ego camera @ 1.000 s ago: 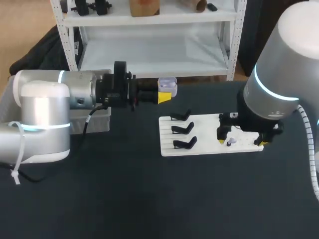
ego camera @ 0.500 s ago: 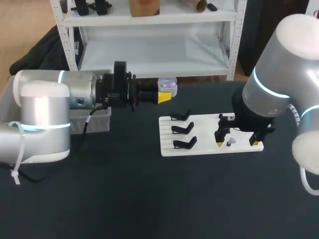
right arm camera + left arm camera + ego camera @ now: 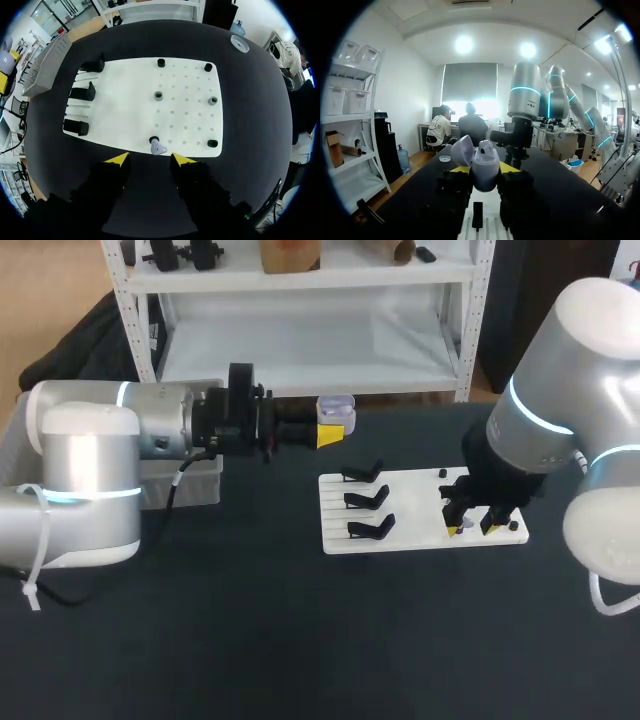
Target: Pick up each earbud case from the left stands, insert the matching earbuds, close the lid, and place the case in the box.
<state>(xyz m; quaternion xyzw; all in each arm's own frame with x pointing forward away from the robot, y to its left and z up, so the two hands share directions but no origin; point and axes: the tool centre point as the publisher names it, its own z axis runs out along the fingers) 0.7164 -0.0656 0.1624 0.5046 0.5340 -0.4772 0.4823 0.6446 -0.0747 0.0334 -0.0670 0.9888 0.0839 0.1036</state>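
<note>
Earbud case (image 3: 485, 165), lilac, with its lid swung open: we hold it pinched from two sides between the yellow tips of our left gripper (image 3: 484, 173), in the air over the far part of the dark table (image 3: 250, 640), well apart from the white board (image 3: 415, 510). Our right gripper (image 3: 150, 160) hangs over the board's near edge with its fingers spread. A lilac earbud (image 3: 158, 148) stands on a black peg just ahead of the tips and in line with the gap between them (neither finger touches it, as far as the wrist view shows). Three black stands (image 3: 80, 92) line the board's left side. A grey box (image 3: 47, 65) sits beyond those stands, beside our left arm.
</note>
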